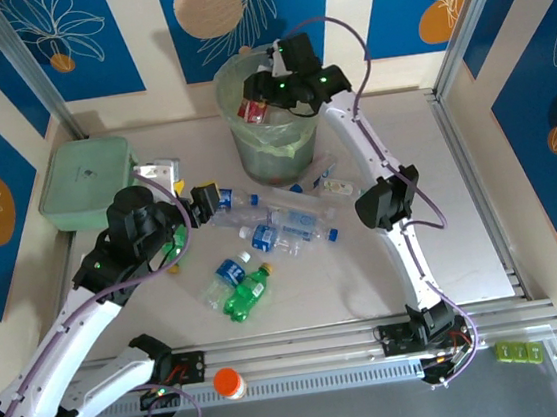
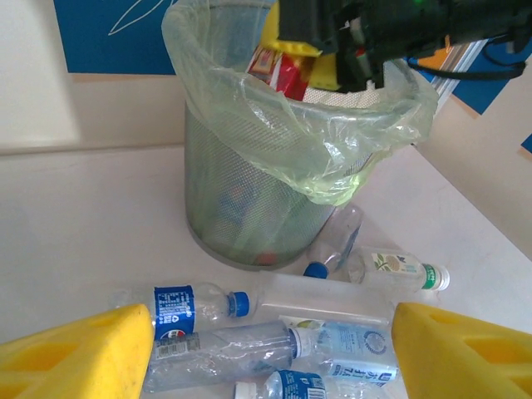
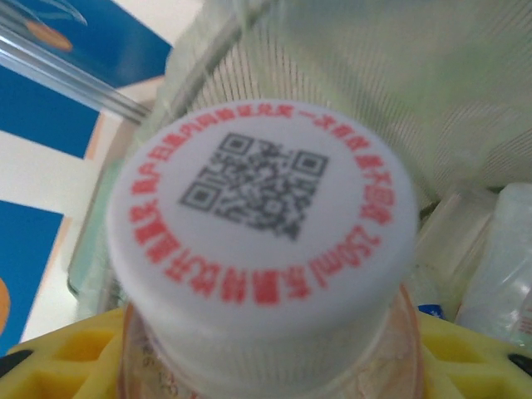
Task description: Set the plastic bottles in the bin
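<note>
bin [image 1: 252,153] holds bottles [image 3: 499,258]; right hand [image 1: 260,96] clamps red-labelled bottle [image 1: 250,110] above it, left hand [image 1: 215,198] apart.

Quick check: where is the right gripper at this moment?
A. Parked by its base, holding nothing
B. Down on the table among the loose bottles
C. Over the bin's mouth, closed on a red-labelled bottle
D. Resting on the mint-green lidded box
C: the right gripper is closed on the red-labelled bottle just above the open mouth of the bin.
</note>
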`<state>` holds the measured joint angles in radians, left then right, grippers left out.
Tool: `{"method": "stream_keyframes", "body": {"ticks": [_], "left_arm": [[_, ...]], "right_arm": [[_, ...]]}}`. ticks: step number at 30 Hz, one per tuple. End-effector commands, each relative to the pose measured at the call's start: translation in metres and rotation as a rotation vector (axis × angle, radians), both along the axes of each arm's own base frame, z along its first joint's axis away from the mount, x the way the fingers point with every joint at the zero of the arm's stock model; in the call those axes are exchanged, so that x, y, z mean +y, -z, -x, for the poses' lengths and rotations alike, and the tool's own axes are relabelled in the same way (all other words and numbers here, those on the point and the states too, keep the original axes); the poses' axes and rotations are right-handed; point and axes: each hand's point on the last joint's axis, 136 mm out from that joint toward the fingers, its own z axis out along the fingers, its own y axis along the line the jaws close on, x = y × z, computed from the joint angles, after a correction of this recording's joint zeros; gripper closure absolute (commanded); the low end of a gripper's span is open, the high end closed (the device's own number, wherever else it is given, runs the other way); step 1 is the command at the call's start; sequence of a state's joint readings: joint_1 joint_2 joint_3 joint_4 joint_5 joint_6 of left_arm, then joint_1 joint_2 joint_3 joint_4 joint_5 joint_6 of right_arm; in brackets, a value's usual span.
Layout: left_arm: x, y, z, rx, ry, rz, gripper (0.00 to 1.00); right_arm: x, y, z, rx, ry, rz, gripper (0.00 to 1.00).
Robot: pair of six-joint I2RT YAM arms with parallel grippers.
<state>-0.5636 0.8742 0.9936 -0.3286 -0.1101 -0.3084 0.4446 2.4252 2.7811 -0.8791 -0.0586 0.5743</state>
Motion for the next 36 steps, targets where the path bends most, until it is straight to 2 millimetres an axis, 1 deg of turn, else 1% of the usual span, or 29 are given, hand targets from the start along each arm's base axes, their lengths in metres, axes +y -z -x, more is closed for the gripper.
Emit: {"method": "stream_keyframes", "body": {"ticks": [1,4,6,9,11,14,16,19,22,25,27,30,32,36], "left_arm": [[0.005,-0.005,-0.004,-0.024,-0.023,0.004,0.24],[0.007,-0.006,-0.004,-0.028,-0.028,0.006,0.24],[0.007,-0.006,-0.004,-0.029,-0.03,0.008,0.24],[0.009,-0.007,-0.004,-0.031,-0.033,0.011,0.24],[0.009,-0.006,-0.005,-0.028,-0.037,0.012,0.24],[0.009,-0.004,-0.006,-0.02,-0.036,0.015,0.24],[0.009,-0.004,-0.007,-0.017,-0.035,0.019,0.24],[0.009,-0.003,-0.008,-0.014,-0.034,0.018,0.24],[0.011,-0.001,-0.01,-0.008,-0.047,0.014,0.23],[0.012,0.001,-0.011,-0.002,-0.055,0.02,0.23],[0.011,0.003,-0.012,0.005,-0.053,0.02,0.23],[0.01,0.006,-0.014,0.016,-0.05,0.021,0.23],[0.008,0.008,-0.014,0.023,-0.048,0.022,0.23],[0.007,0.013,-0.015,0.037,-0.044,0.018,0.23]], "right_arm": [[0.004,0.019,0.001,-0.009,-0.012,0.083,0.49],[0.002,0.035,0.001,0.037,-0.006,0.09,0.45],[0.002,0.039,0.001,0.051,-0.01,0.092,0.38],[0.004,0.038,0.005,0.047,-0.033,0.096,0.3],[0.001,0.037,0.007,0.046,-0.028,0.116,0.26],[-0.005,0.025,0.01,0.029,-0.026,0.118,0.22],[-0.009,0.013,0.013,0.013,-0.03,0.109,0.2],[-0.013,-0.01,0.018,-0.027,-0.033,0.097,0.16],[-0.023,-0.036,0.025,-0.06,-0.015,0.076,0.15],[-0.035,-0.067,0.034,-0.099,0.007,0.048,0.14],[-0.042,-0.089,0.045,-0.128,0.011,0.036,0.12],[-0.051,-0.115,0.063,-0.166,0.016,0.035,0.13],[-0.057,-0.127,0.075,-0.184,0.021,0.044,0.13],[-0.066,-0.14,0.103,-0.188,0.024,0.068,0.16]]}}
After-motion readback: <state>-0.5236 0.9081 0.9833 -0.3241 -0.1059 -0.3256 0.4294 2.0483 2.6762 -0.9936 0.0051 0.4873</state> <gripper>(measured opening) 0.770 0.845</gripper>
